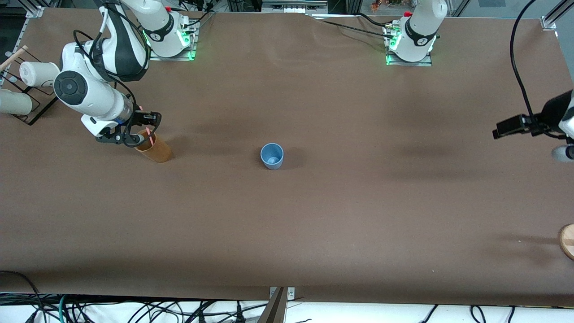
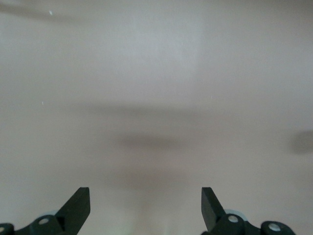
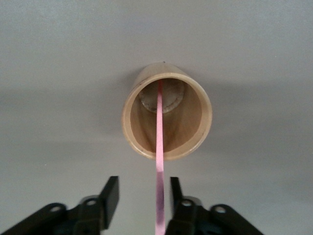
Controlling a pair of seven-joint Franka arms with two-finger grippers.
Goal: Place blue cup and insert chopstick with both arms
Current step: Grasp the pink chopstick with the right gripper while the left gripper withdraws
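The blue cup [image 1: 271, 156] stands upright near the middle of the table with nothing in it. The pink chopstick [image 3: 159, 147] leans inside a taller tan cup [image 3: 167, 117] toward the right arm's end of the table, and its upper end sticks out of the rim. My right gripper [image 3: 144, 181] hangs over that tan cup [image 1: 154, 149]. Its jaws stand on either side of the chopstick's upper end, one finger close to it, with a gap showing on both sides. My left gripper [image 2: 145, 196] waits wide open over bare table at the left arm's end.
Two white cups [image 1: 38, 74] [image 1: 13, 103] lie on a black wire rack [image 1: 36, 107] at the right arm's end. A round wooden piece [image 1: 567, 240] sits at the table edge at the left arm's end, nearer the front camera.
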